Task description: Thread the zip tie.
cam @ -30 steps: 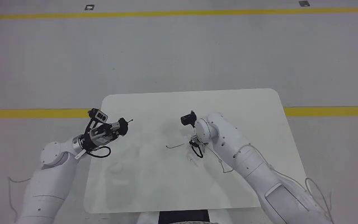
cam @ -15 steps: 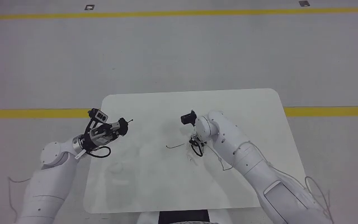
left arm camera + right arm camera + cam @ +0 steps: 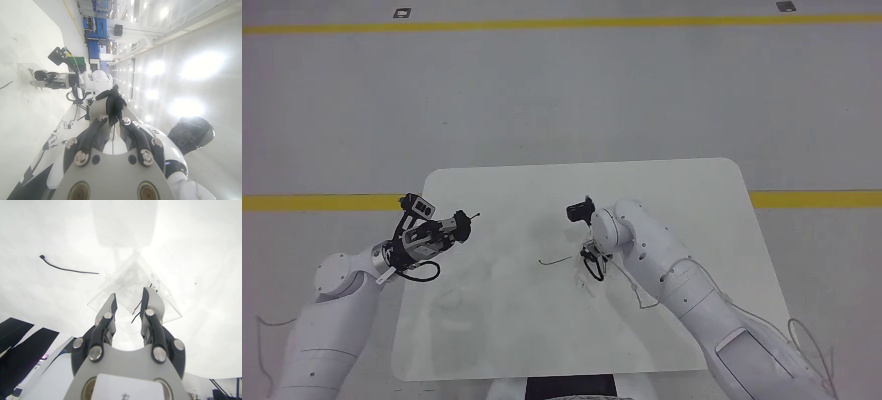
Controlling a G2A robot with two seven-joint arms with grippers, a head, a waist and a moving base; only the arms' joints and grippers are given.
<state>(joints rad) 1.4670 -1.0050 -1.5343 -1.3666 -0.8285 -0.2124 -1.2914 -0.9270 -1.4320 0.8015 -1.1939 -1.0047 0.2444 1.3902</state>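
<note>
Hardly anything differs from a second ago. The left gripper (image 3: 462, 224) hangs over the left edge of the table (image 3: 672, 200) exactly where it was, its jaws pressed together on a black strip (image 3: 113, 106); whether that strip is a zip tie I cannot tell. The right arm's forearm swayed a touch half a second back and has settled again, and the right gripper (image 3: 129, 292) has kept its place near the middle of the table, pointing down over a clear plate (image 3: 128, 279) with its jaws spread and nothing between them. Thin black tie ends (image 3: 137, 308) lie on that plate beside one finger. The loose zip tie (image 3: 68, 270) lies flat on the table just left of the plate, apart from both grippers, in the same spot as before.
</note>
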